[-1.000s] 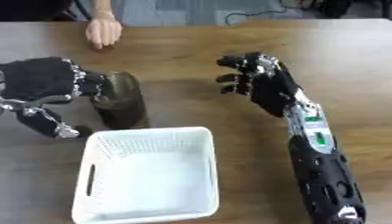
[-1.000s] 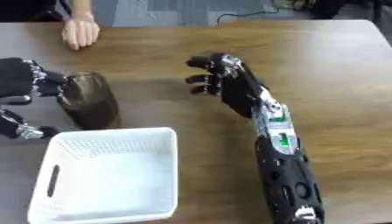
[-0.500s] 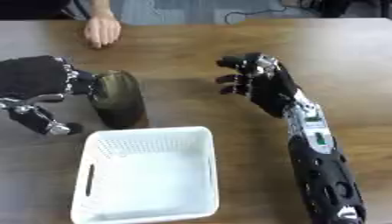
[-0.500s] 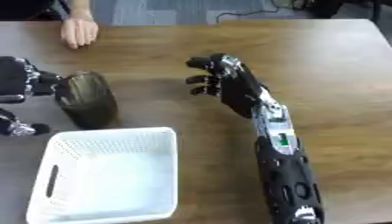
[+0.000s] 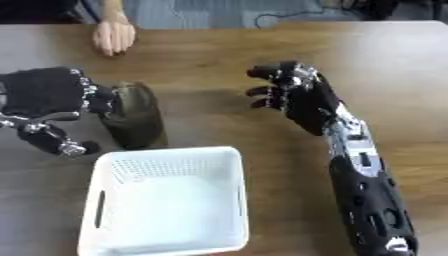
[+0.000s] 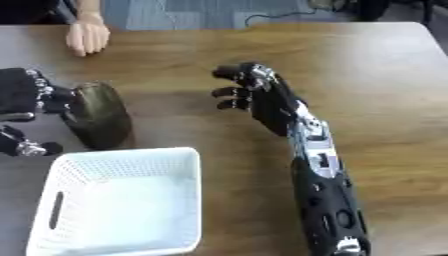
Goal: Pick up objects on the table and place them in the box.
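Olive object (image 5: 133,116) against left hand (image 5: 45,94) fingers.

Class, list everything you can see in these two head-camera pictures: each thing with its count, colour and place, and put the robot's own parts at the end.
Object: one, dark olive-brown, rounded, on the table's left side just beyond the basket.
Basket: one, white plastic, perforated walls, empty, near edge left of centre.
Table: one, brown wood, fills the view.
Cable: one, dark, on the floor beyond the far edge.
Person's hand: one, resting on the table's far left edge.
Left hand: black, fingers curled against the object's left side.
Right hand: black, centre right, fingers loosely bent, holding nothing.
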`<act>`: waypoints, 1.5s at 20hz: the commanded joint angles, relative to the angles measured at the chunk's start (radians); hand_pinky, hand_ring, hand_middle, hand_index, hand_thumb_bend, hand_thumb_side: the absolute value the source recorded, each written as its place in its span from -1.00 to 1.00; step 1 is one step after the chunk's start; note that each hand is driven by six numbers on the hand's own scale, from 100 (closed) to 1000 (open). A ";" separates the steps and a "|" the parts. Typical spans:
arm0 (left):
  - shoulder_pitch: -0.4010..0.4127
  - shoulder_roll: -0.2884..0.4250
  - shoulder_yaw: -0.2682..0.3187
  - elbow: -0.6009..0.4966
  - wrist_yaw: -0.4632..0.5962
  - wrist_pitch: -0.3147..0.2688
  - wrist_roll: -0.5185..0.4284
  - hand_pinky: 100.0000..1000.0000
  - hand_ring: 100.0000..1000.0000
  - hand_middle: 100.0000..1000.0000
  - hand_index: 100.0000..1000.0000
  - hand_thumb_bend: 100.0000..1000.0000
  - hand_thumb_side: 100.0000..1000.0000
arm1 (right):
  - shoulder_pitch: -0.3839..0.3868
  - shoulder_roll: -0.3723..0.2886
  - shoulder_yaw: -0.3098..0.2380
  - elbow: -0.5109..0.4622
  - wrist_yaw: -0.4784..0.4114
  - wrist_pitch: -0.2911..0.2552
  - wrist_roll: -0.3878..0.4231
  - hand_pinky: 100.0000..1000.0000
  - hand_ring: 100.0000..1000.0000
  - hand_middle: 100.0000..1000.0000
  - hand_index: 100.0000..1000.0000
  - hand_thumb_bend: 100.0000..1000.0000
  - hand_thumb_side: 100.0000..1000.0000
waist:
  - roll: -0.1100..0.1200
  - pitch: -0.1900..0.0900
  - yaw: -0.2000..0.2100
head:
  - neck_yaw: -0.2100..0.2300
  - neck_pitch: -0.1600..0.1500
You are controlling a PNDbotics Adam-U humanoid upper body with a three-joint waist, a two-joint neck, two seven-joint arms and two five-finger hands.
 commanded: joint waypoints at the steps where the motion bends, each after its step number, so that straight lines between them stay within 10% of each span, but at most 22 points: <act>1: -0.028 0.009 0.010 -0.006 -0.011 0.001 0.017 -1.00 -1.00 0.15 0.49 -0.46 -0.70 | -0.025 -0.012 0.003 -0.012 0.003 -0.004 0.002 0.51 0.62 0.91 0.87 -1.00 1.00 | 0.002 -0.012 -0.003 | 0.012 -0.016; 8: -0.037 -0.006 0.014 0.002 -0.036 0.001 0.063 -1.00 -1.00 -0.35 0.00 -0.44 -0.86 | -0.031 -0.009 0.005 -0.012 0.003 -0.005 0.002 0.51 0.62 0.91 0.87 -1.00 1.00 | 0.002 -0.006 -0.016 | 0.016 -0.024; 12: -0.033 -0.010 0.014 0.005 -0.049 0.001 0.104 -1.00 -1.00 -0.87 -0.49 -0.75 -0.90 | -0.029 -0.011 0.004 -0.012 0.002 -0.004 0.002 0.51 0.62 0.91 0.87 -1.00 1.00 | 0.003 -0.007 -0.015 | 0.014 -0.023; 30: -0.024 -0.019 0.007 0.014 -0.049 0.001 0.134 -1.00 -1.00 -0.98 -0.58 -0.81 -0.96 | -0.028 -0.013 0.003 -0.012 0.003 -0.004 0.002 0.51 0.62 0.91 0.87 -1.00 1.00 | 0.002 -0.005 -0.007 | 0.011 -0.019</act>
